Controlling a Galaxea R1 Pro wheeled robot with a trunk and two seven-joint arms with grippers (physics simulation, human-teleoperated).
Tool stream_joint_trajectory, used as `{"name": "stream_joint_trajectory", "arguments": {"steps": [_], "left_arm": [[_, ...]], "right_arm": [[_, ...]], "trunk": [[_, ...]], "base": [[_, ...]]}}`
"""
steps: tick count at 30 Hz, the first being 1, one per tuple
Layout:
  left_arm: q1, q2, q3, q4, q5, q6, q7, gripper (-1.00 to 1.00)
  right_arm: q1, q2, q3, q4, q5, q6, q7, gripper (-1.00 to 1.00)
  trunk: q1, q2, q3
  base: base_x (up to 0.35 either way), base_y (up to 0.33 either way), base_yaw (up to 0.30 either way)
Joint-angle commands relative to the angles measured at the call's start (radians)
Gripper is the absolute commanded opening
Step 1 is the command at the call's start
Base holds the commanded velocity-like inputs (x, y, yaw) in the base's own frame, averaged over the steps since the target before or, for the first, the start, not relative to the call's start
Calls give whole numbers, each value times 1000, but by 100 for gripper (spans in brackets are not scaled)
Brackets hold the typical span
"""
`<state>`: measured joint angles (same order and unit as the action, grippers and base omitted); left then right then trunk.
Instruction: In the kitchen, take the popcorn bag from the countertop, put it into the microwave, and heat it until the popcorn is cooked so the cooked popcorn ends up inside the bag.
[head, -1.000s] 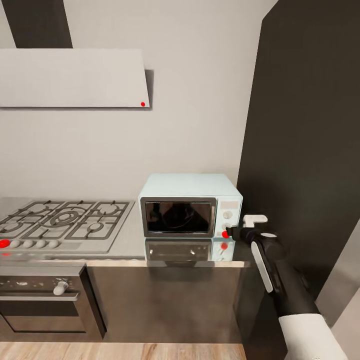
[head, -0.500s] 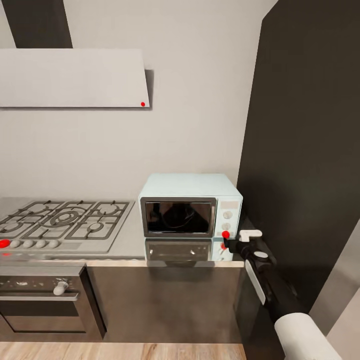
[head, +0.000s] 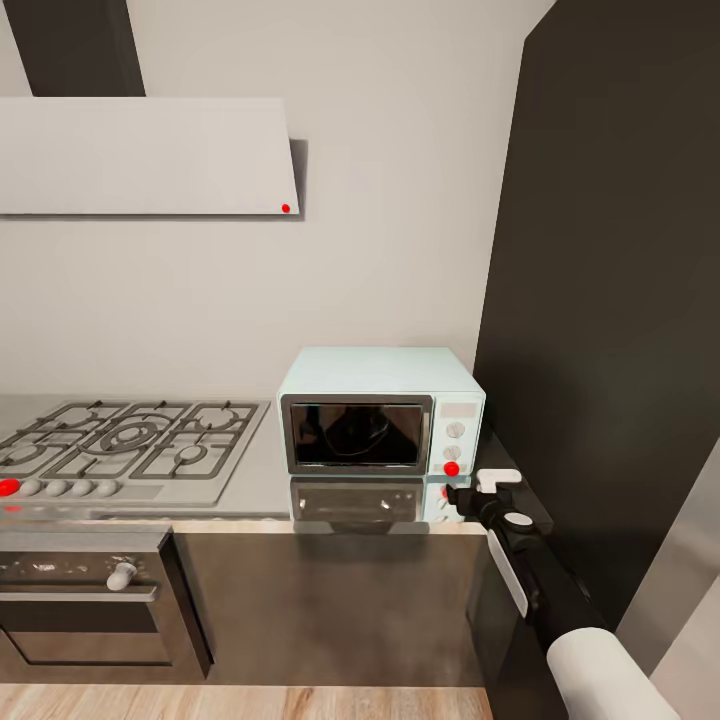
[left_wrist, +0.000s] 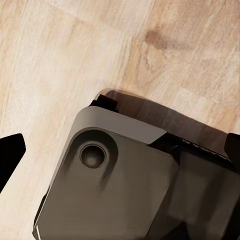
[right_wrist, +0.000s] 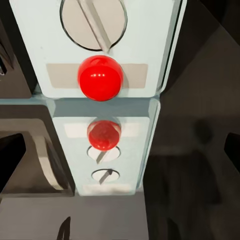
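Head view looked forward and slightly down at microwave (head: 380, 422) on countertop (head: 262, 490). Right wrist view sat close to same microwave (right_wrist: 100, 50), facing its red button (right_wrist: 100, 77). Left wrist view faced down at wooden floor (left_wrist: 60, 60), near robot base (left_wrist: 115, 185).

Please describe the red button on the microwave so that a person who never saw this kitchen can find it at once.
Find the grey countertop right of the gas hob, where the mint-blue microwave stands. On its panel, right of the dark door, the red button sits lowest, under two pale round knobs. It alone is bright red there.
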<state>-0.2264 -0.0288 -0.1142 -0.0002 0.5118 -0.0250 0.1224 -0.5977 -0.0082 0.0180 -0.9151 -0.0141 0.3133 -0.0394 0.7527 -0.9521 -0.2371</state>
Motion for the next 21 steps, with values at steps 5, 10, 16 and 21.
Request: {"name": "stream_joint_trajectory", "arguments": {"steps": [5, 10, 16, 21], "left_arm": [[-1, 0, -9, 0, 8, -3, 3, 100], [-1, 0, -9, 0, 8, -2, 3, 100], [-1, 0, -9, 0, 8, -1, 3, 100], [-1, -1, -9, 0, 7, -1, 3, 100]], "right_arm": [[-1, 0, 2, -2, -1, 4, -5, -100], [-1, -1, 1, -2, -1, 5, -5, -100], [-1, 1, 3, -10, 1, 10, -1, -100], [-1, 3, 5, -11, 1, 14, -2, -100]], "trunk": [[0, -1, -1], [0, -1, -1], [0, -1, -1], [0, -1, -1]], "base": [[0, 0, 0], [0, 0, 0], [0, 0, 0], [0, 0, 0]]}}
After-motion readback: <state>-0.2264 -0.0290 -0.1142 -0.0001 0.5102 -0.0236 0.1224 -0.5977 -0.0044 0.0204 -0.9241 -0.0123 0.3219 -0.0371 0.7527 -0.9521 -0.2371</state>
